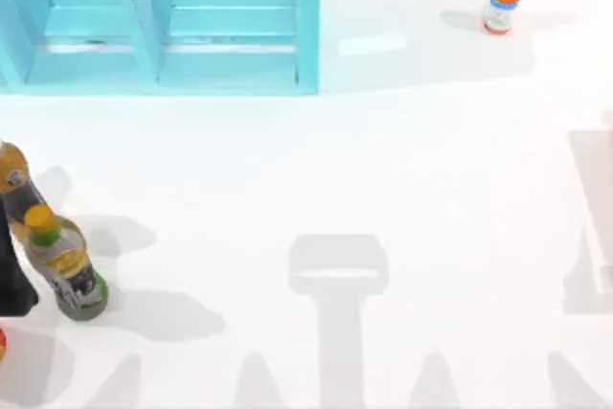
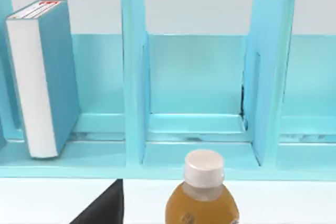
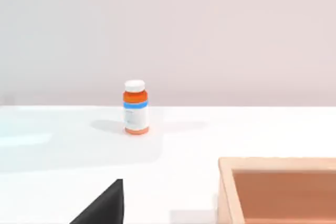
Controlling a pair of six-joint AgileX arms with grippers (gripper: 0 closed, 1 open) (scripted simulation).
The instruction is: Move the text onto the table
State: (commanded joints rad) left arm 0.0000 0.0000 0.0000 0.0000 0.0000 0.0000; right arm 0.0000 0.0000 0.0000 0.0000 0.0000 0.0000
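The text (image 2: 42,77), a thick teal-blue book with white page edges, stands upright in an end compartment of the light-blue shelf unit (image 2: 199,129). The white table (image 1: 383,170) spreads out in front of the shelf. My left arm (image 1: 11,280) sits at the table's left edge among the bottles. A dark part of my left gripper (image 2: 102,208) shows low in the left wrist view, well short of the book and holding nothing. A dark part of my right gripper (image 3: 102,208) hangs over bare table on the right side.
An amber bottle with a white cap (image 2: 202,198) stands between the left gripper and the shelf. A green-labelled bottle (image 1: 65,261) stands beside it. An orange pill bottle (image 1: 502,3) is at the back right. A tan wooden box (image 3: 278,187) lies near the right gripper.
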